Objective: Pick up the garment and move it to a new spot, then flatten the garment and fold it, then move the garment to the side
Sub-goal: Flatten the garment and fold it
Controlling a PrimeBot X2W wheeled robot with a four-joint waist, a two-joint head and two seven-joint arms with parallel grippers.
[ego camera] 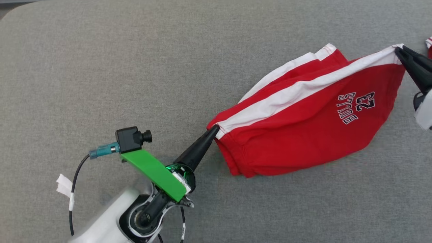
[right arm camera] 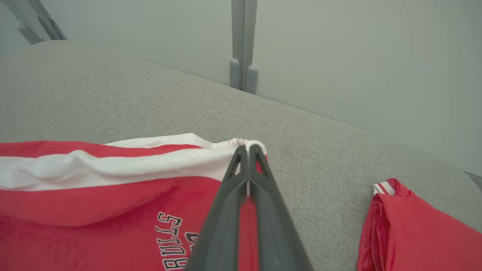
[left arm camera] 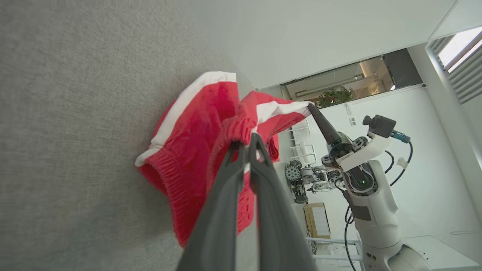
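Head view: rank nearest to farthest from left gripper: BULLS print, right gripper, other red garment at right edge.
1. BULLS print, middle of the shorts, right of the left gripper.
2. Right gripper, pinching the shorts' far corner.
3. Other red garment, right edge, just beyond it.

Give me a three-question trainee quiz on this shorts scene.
1. True or false: the left pincer and the right pincer are both shut on the red shorts.
2. The number printed on the shorts is: A 23, B 45, C 7.
3. Fill in: the second garment, lying apart from the shorts on the grey surface, is coloured ____.
Key: 1 true; 2 A; 3 red.
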